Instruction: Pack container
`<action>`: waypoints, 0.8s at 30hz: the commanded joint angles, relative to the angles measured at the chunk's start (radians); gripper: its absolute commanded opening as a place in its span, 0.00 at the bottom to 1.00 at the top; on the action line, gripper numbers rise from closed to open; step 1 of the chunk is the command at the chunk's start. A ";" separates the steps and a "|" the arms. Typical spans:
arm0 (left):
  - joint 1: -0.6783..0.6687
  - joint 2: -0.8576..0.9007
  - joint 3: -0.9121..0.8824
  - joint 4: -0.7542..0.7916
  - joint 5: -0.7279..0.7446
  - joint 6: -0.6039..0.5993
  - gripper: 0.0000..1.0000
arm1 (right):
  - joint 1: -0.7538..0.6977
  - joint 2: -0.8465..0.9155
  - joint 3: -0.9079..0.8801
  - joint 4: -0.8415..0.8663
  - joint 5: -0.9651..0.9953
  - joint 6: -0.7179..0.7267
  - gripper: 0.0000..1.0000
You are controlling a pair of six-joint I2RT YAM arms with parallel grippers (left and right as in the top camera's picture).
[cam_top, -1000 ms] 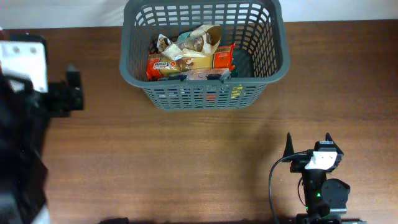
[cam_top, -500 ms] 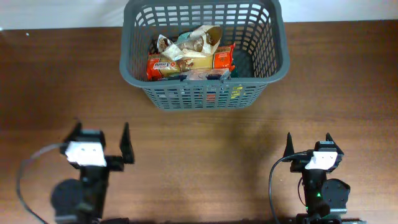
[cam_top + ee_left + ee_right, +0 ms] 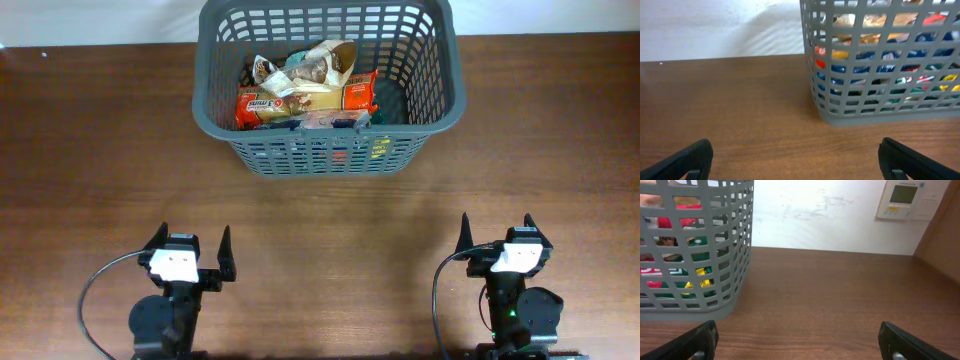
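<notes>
The container [image 3: 447, 100] is a dark grey slotted basket at the back centre of the table. It holds several food packets, among them an orange packet [image 3: 305, 101] and a pale bag [image 3: 315, 62]. The container also shows in the left wrist view [image 3: 880, 115] and the right wrist view [image 3: 695, 310], packets visible through the slots. My left gripper [image 3: 190, 247] [image 3: 797, 160] is open and empty at the front left. My right gripper [image 3: 495, 228] [image 3: 799, 340] is open and empty at the front right. Both point toward the back of the table from well short of the container.
The brown wooden table [image 3: 330, 220] runs bare between the grippers and the container. A white wall [image 3: 815, 215] stands behind the table, with a small wall panel [image 3: 902, 199] at the right. A black cable [image 3: 438, 295] loops beside the right arm.
My left arm has swung from the far left edge to the front left and settled low, gripper open, facing the back of the table. My right arm has not moved.
</notes>
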 commanded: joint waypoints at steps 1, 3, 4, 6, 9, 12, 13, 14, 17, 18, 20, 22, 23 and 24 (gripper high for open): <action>-0.005 -0.035 -0.051 0.019 0.010 -0.010 0.99 | -0.005 -0.011 -0.010 0.000 0.011 0.001 0.99; -0.005 -0.041 -0.060 0.050 0.005 -0.010 0.99 | -0.005 -0.011 -0.010 0.000 0.011 0.001 0.99; -0.005 -0.042 -0.064 0.064 0.003 -0.010 0.99 | -0.005 -0.011 -0.010 0.000 0.011 0.001 0.99; -0.005 -0.042 -0.072 0.084 0.004 -0.010 0.99 | -0.005 -0.011 -0.010 0.000 0.011 0.001 0.99; -0.005 -0.042 -0.072 0.084 0.004 -0.010 0.99 | -0.005 -0.011 -0.010 0.000 0.011 0.001 0.99; -0.005 -0.042 -0.072 0.084 0.004 -0.010 0.99 | -0.005 -0.011 -0.010 0.000 0.011 0.001 0.99; -0.005 -0.042 -0.072 0.084 0.004 -0.010 0.99 | -0.005 -0.011 -0.010 0.000 0.011 0.001 0.99; -0.005 -0.042 -0.072 0.084 0.004 -0.010 0.99 | -0.005 -0.011 -0.010 0.000 0.011 0.001 0.99; -0.005 -0.042 -0.072 0.084 0.004 -0.010 0.99 | -0.005 -0.011 -0.010 0.000 0.011 0.001 0.99; -0.005 -0.042 -0.072 0.084 0.004 -0.010 0.99 | -0.005 -0.011 -0.010 0.000 0.011 0.001 0.99; -0.005 -0.042 -0.072 0.084 0.004 -0.010 0.99 | -0.005 -0.011 -0.010 0.000 0.011 0.001 0.99; -0.005 -0.042 -0.072 0.084 0.004 -0.010 0.99 | -0.005 -0.011 -0.010 0.000 0.011 0.001 0.99; -0.005 -0.042 -0.072 0.084 0.004 -0.010 0.99 | -0.005 -0.011 -0.010 0.000 0.011 0.001 0.99; -0.005 -0.042 -0.072 0.084 0.004 -0.010 0.99 | -0.005 -0.011 -0.010 0.000 0.011 0.001 0.99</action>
